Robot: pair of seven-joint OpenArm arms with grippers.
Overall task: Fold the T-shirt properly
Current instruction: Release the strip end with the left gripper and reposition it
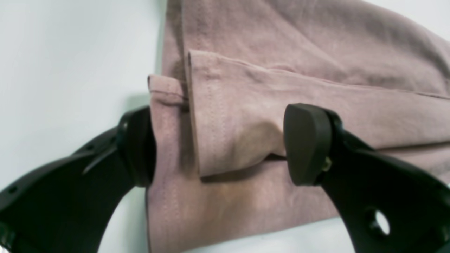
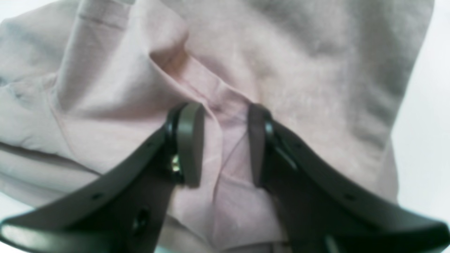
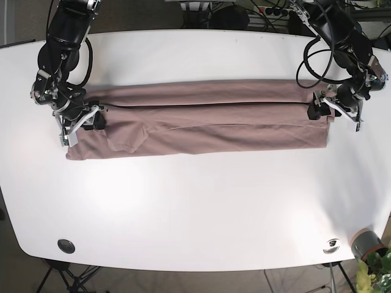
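A: The table (image 3: 195,207) is spanned side to side by the T-shirt (image 3: 201,128), which is laid out as a long narrow band with both long edges folded in. That shape is judged to be why the arms are stationed at opposite ends: the band can only be doubled over from its short edges.

B: Agreed. Arm poses?

A: Both arms are reached down from the far edge of the table, wrists bent so that each pincer is aimed at a short end. The left gripper (image 3: 333,108) is placed at the hem end, the right gripper (image 3: 79,119) at the other end.

B: Pincer states?

A: In the left wrist view the left gripper (image 1: 219,144) is spread wide, one finger at the cloth's outer edge, the other pressed against the folded flap. The layers are straddled; nothing is pinched yet. In the right wrist view the right gripper (image 2: 225,144) is narrowed around a raised ridge of fabric; the jaws are not fully closed, and whether the ridge is truly clamped cannot be told.

B: Risk?

A: A wrinkle near the right gripper's end is seen; uneven layers may be picked up.
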